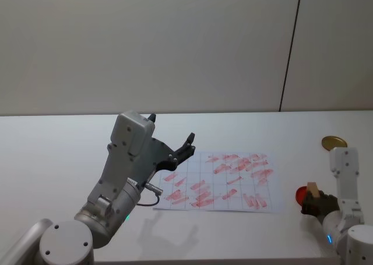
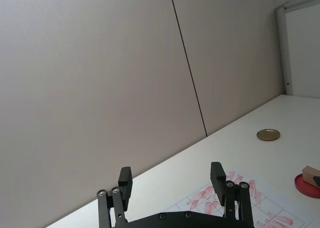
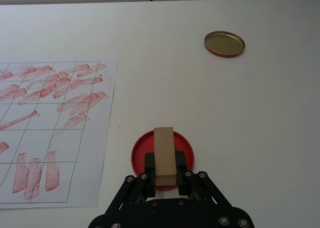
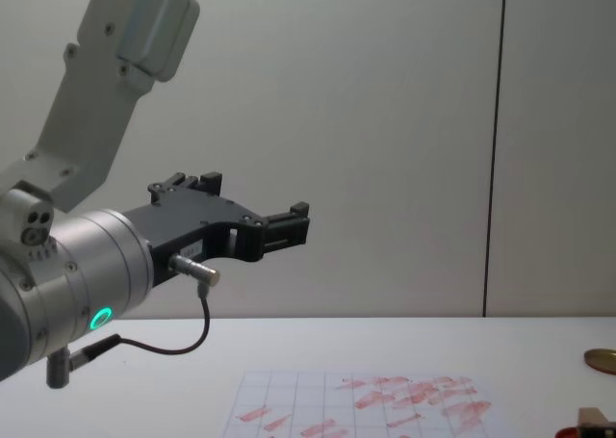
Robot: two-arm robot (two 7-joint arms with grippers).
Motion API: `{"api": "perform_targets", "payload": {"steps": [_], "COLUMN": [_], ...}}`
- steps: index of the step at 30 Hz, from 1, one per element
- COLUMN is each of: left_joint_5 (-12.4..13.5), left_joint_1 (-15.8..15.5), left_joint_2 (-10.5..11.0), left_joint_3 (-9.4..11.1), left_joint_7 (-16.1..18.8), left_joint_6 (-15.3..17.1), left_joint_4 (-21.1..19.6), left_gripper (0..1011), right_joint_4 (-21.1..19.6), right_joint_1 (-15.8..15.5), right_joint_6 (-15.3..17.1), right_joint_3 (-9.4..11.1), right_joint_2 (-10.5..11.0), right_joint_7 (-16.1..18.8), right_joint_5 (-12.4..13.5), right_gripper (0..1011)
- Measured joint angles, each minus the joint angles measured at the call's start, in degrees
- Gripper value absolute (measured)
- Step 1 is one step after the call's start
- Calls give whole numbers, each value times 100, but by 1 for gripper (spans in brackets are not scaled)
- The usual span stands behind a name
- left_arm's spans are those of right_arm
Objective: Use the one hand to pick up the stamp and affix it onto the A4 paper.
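Right claw (image 3: 165,164): clamped on the stamp (image 3: 164,150), near the right edge of the desk (image 3: 250,112).
Stamp: gripped between both fingers, over the red pad (image 3: 138,153); contact with the pad cannot be told.
A4 paper (image 3: 55,133): laid flat mid-desk, near the pad, covered in red marks.
Left claw (image 2: 171,174): held raised, fingers spread wide.
Brass lid (image 3: 224,43): seen toward the far right corner.

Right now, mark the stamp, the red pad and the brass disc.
stamp (image 3: 165,153): right wrist view, middle of its top face.
red pad (image 3: 138,151): right wrist view, bare red edge.
brass disc (image 3: 224,42): right wrist view, its centre.
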Motion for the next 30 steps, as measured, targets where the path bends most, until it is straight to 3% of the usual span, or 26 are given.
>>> {"api": "perform_targets", "payload": {"steps": [19,30], "left_joint_5": [0,0], "left_joint_1": [0,0], "left_joint_2": [0,0], "left_joint_3": [0,0], "left_joint_7": [0,0], "left_joint_6": [0,0], "left_joint_4": [0,0], "left_gripper": [993,993], "right_joint_4": [-17,-366], "right_joint_1": [-1,-12], "right_joint_6": [36,-150], "right_joint_3": [99,136], "right_joint_2": [-36,-37], "right_joint_7": [-99,-67], "right_joint_5": [200,193], "right_gripper": [217,217]}}
